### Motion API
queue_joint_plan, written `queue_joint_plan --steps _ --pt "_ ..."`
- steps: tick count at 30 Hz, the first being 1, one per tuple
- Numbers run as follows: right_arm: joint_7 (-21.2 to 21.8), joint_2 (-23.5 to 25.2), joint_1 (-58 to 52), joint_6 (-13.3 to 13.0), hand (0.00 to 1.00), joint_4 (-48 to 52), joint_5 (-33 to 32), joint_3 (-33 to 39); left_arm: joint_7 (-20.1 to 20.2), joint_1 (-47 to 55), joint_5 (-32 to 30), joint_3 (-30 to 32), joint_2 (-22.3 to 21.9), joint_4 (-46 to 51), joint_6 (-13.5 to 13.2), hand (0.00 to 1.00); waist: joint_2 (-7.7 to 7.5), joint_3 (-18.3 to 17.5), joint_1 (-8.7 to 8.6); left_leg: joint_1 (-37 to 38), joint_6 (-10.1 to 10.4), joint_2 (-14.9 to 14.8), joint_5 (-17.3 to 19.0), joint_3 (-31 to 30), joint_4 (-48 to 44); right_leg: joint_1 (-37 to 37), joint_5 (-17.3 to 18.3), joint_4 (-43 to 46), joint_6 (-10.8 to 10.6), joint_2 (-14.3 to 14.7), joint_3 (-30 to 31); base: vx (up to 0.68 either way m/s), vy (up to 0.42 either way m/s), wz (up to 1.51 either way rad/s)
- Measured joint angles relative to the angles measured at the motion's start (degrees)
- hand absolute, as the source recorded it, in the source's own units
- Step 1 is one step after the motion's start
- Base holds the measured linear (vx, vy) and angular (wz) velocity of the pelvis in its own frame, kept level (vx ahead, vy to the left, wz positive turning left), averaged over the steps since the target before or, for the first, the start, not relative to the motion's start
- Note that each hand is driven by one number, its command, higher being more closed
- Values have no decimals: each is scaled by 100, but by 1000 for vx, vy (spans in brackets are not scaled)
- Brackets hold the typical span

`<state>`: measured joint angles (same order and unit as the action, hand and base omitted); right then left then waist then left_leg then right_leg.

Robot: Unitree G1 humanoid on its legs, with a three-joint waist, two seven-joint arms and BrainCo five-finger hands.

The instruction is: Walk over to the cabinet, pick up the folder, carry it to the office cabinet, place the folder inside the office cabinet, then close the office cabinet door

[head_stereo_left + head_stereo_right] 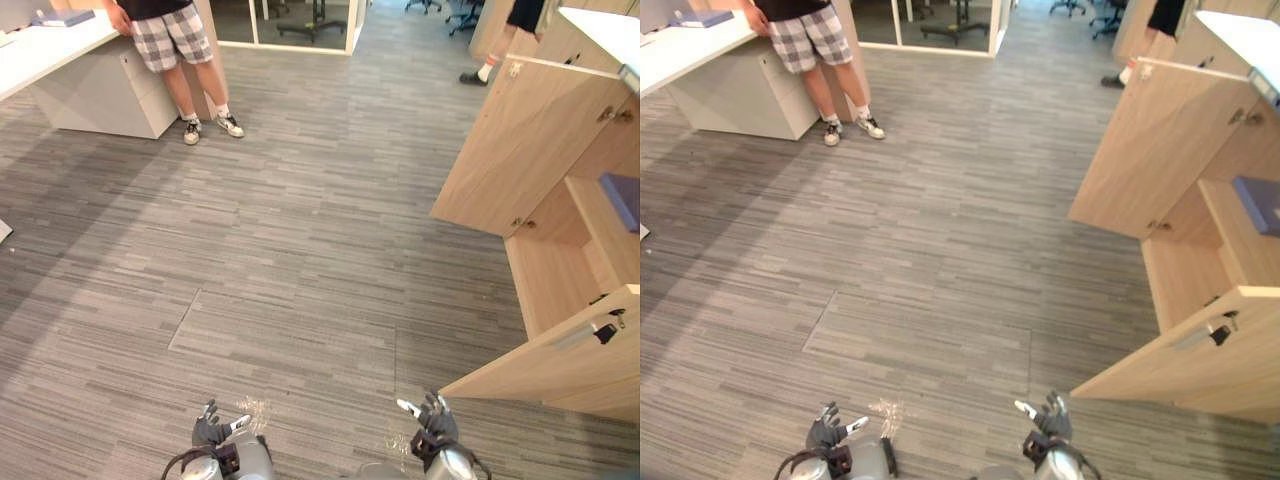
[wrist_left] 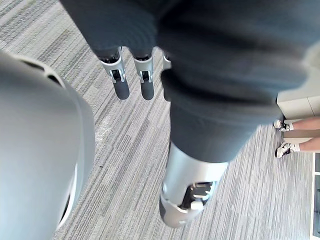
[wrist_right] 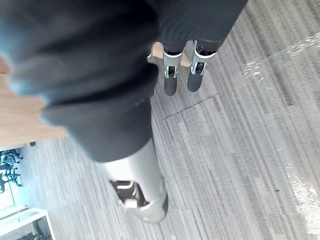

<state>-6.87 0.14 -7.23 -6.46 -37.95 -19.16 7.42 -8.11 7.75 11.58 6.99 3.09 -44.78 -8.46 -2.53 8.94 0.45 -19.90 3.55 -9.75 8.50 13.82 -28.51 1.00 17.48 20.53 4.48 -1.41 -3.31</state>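
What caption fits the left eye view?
Left hand and right hand open, empty; blue folder inside open cabinet at right.

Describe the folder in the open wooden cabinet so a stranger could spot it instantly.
Find the light wooden cabinet standing open on the robot's right. On a shelf inside lies the folder, flat. It is the one blue-purple thing among bare wood.

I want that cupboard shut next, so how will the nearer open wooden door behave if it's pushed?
The nearer door looks like a stiff flat wooden panel, so it should probably swing as one piece, not flex. It stands wide open from the cabinet, so it likely needs a long sweeping push.
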Motion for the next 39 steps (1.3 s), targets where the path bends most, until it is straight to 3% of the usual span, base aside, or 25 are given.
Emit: queue_joint_plan --steps 1,2,3,4,5,8,10,11,12,14,15,17,18,19,21,22,23,25,27,28,30,32,35,37,39 --pt "4 -14 41 -17 0 22 0 4 -12 3 38 2 -20 16 -1 0 10 7 25 0 63 157 -96 -56 416 -7 11 -32 -17 -13 70 326 64 -68" --pt "0 -20 137 -45 0 26 -1 23 -45 37 183 -5 -72 31 -27 0 70 -16 76 40 231 422 -443 -150 1476 -25 39 -127 -120 -12 257 346 84 -69" --pt "1 -23 138 -47 0 30 -2 22 -46 46 212 -14 -90 28 -30 0 118 -21 76 97 223 478 -596 -154 1792 -74 63 -159 -184 9 334 471 131 -89" --pt "7 0 129 -47 0 39 -2 17 -40 48 213 -17 -87 26 -40 0 121 -42 87 149 41 555 -1085 -219 1845 -167 180 -174 -283 -15 522 485 124 -62" --pt "9 37 66 -48 0 123 -3 -3 -38 43 211 -46 -98 27 -45 0 111 -69 64 134 -241 599 -1330 -169 1666 -238 272 -176 -373 -108 604 604 158 -55" --pt "46 78 65 -43 0 139 -8 -17 -21 -74 152 -238 -129 43 -61 0 28 -80 10 117 -467 736 -717 167 969 -182 337 269 -452 -445 737 508 145 -35" --pt "79 94 80 -40 0 127 -7 -48 -11 -11 111 -284 -118 49 -68 0 8 -69 18 624 -474 814 -323 419 891 -107 191 1217 -611 -600 714 505 143 -58" --pt "112 93 114 -41 0 127 -7 -95 -4 56 74 -288 -82 50 -76 0 0 -65 21 1010 -478 844 -120 524 917 112 -184 2067 -623 -697 580 529 143 -48" --pt "119 82 125 -41 0 122 -6 -178 14 125 75 -302 -28 47 -88 0 -23 -50 12 1422 -441 849 82 557 1022 354 -890 2898 -613 -833 291 549 135 -37" --pt "136 78 114 -40 0 116 -2 -257 29 224 78 -396 35 34 -92 0 10 -60 -33 2042 -388 849 204 564 1395 690 -1662 3939 -531 -1119 -157 527 33 -19" --pt "180 73 153 -39 0 121 2 -281 34 239 78 -428 97 9 -82 0 -4 -40 -45 2361 -376 834 219 551 1628 1093 -1099 4540 -426 -1208 -343 570 -58 -17" --pt "188 48 231 -37 0 134 2 -276 43 201 78 -433 103 -78 -80 0 121 48 -110 2767 -374 635 218 516 1872 1644 -365 4649 -338 -1018 -597 451 -118 -13" --pt "202 32 233 -38 0 130 2 -280 53 164 78 -431 102 -149 -76 0 174 88 -137 2891 -373 534 217 544 1877 1781 -196 4425 -351 -898 -662 456 -207 -6" --pt "229 9 203 -36 0 127 2 -279 82 99 79 -412 98 -266 -54 0 249 140 -198 3085 -370 312 216 553 1832 1966 -5 3640 -403 -636 -714 559 -296 10" --pt "230 -10 83 -35 0 129 1 -275 97 42 78 -348 97 -374 -54 0 227 133 -325 3305 -249 127 253 537 1810 2185 -132 1976 -498 -393 -524 484 -297 27" --pt "226 -69 24 -36 0 111 0 -276 98 -9 69 -320 91 -454 -47 0 179 117 -387 3455 145 92 420 529 1797 2180 -1122 1079 -100 -318 -366 501 -307 5" --pt "225 -210 124 -13 0 1 0 -240 96 -102 71 -285 -72 -525 -31 0 389 123 -326 3462 234 -127 457 542 1802 2236 -1010 1297 8 -92 -376 469 -294 -11" --pt "226 -208 165 -18 0 11 1 -113 97 -264 62 -275 -144 -584 -26 0 345 180 -343 3463 361 -98 179 436 1863 2310 -634 1646 123 -77 -377 371 -318 -7" --pt "223 -140 -9 -10 0 4 0 35 96 -338 42 -105 -257 -530 -21 0 346 180 -453 3372 427 -445 2 292 1189 1887 -301 1579 206 5 -646 298 -333 46" --pt "223 -92 -89 -11 0 11 0 37 97 -339 46 -41 -285 -511 -28 0 344 180 -457 3241 376 -605 -32 194 785 1696 -266 1456 216 72 -735 219 -281 57" --pt "222 50 -344 -17 0 57 -8 47 97 -264 92 99 -379 -468 -18 0 320 153 -375 2405 201 -1187 -8 -172 -1219 1008 -232 916 256 364 -933 257 -335 39" --pt "217 111 -401 -20 0 68 -16 53 98 -125 121 99 -394 -364 13 0 267 130 -329 1891 70 -1326 117 -169 -2097 741 -204 711 280 440 -957 200 -209 6" --pt "202 113 -410 -19 0 -7 -57 161 95 -115 232 52 -324 -245 9 0 207 118 -293 1109 -95 -1013 499 -112 -2094 321 -161 408 315 389 -884 137 -57 0" --pt "172 56 -365 -17 0 -11 -63 155 94 -69 276 -46 -268 -133 -3 0 190 132 -255 850 -52 -504 635 -196 -1370 232 -28 395 388 291 -660 125 88 -35" --pt "171 -1 -287 -17 0 -12 -62 148 92 29 379 -36 -227 -23 -50 0 183 136 -178 602 52 311 541 -700 35 174 37 331 348 201 -186 159 171 -90"
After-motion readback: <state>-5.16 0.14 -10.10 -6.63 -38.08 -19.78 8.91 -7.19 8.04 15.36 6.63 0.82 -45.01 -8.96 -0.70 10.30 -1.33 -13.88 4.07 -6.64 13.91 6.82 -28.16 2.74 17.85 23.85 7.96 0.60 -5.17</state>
